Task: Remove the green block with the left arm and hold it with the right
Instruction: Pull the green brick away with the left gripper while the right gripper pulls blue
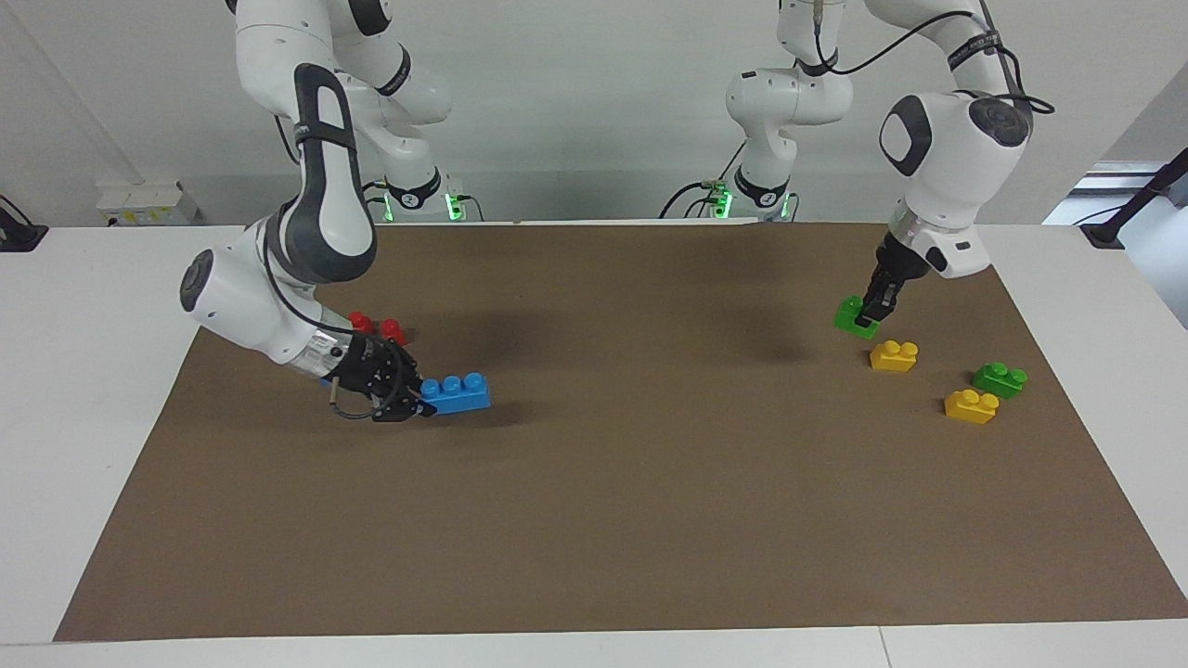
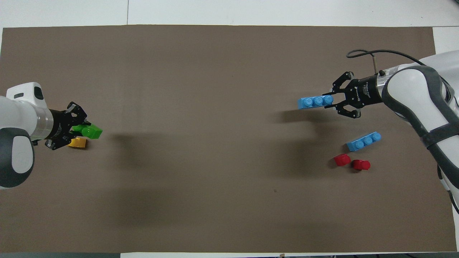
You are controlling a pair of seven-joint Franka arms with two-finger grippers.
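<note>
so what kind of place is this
Probably a robotics lab: two white arms bolted at a white table, a brown mat as workspace, toy bricks like the green block for practice.

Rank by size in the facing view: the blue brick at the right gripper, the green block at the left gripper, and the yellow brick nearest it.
1. blue brick, clearly largest.
2 and 3. green block and yellow brick look alike; the left gripper covers part of the green one, so no ranking.
</note>
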